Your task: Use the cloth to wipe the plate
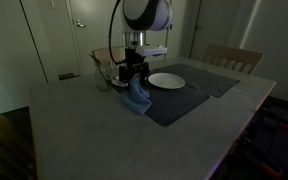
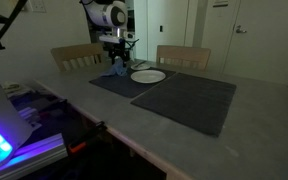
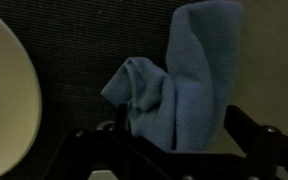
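One blue cloth [image 3: 174,85], crumpled into soft folds, is between the open jaws of the gripper [image 3: 172,140]; a white plate [image 3: 4,100] is seen just beside the jaws.

Plate [image 1: 167,80] top bare, open mat [image 2: 184,100] alongside, chair backs [image 2: 183,55] behind

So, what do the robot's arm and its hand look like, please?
The arm is white, with rounded joints. A black cable loops beside it. The hand is black, and in the wrist view its fingers look like dark, angular bars. No markings can be read in this dim light.
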Robot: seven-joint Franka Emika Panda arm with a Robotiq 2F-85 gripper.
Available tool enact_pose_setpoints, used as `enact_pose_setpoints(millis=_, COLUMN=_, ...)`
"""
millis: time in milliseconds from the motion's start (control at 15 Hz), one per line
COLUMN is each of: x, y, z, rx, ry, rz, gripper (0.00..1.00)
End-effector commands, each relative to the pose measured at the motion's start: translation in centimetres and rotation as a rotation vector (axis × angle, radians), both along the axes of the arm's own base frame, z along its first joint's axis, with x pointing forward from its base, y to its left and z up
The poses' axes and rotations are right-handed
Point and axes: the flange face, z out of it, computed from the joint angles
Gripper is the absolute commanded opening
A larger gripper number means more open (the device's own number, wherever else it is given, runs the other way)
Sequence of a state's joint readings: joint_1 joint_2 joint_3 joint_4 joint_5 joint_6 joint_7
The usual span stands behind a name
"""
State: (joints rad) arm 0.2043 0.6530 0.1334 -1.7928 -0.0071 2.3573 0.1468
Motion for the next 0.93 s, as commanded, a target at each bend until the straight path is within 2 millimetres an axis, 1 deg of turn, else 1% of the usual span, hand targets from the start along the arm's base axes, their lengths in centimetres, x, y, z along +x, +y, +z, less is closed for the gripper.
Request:
enact_pose_setpoints(millis=0, x=0.6, y=0.1, z=-0.4, rx=0.005, ry=0.009, rz=-0.010, gripper=0.68)
enact_pose_setpoints(millis=67, x=0.7, y=0.1, z=-0.5, rx=0.004, ry=0.004, rz=-0.010, gripper=0.60)
enact_pose_setpoints(millis=133, x=0.8, y=-0.1, z=-0.4, rx=-0.001, ry=0.000, rz=-0.013, gripper=0.54)
enact_pose_setpoints(millis=333, x=1.0, y=-0.5, z=0.3, rx=-0.013, ry=0.002, rz=-0.028, gripper=0.31)
enact_pose_setpoints(millis=400, x=1.1, y=-0.7, z=0.8, rx=-0.009, ry=0.005, rz=-0.033, gripper=0.26)
enact_pose_setpoints(millis=467, x=1.2, y=-0.8, z=1.3, rx=-0.012, ry=0.001, rz=-0.036, gripper=0.17)
enact_pose_setpoints(millis=600, x=1.5, y=-1.0, z=2.1, rx=-0.018, ry=-0.009, rz=-0.042, gripper=0.04)
enact_pose_setpoints(millis=733, x=1.9, y=-1.6, z=3.1, rx=-0.020, ry=-0.016, rz=-0.057, gripper=0.00)
enact_pose_setpoints(millis=800, x=2.1, y=-1.9, z=3.5, rx=-0.022, ry=-0.019, rz=-0.065, gripper=0.00)
enact_pose_setpoints(millis=867, x=2.1, y=-2.4, z=4.1, rx=-0.026, ry=-0.019, rz=-0.077, gripper=0.02)
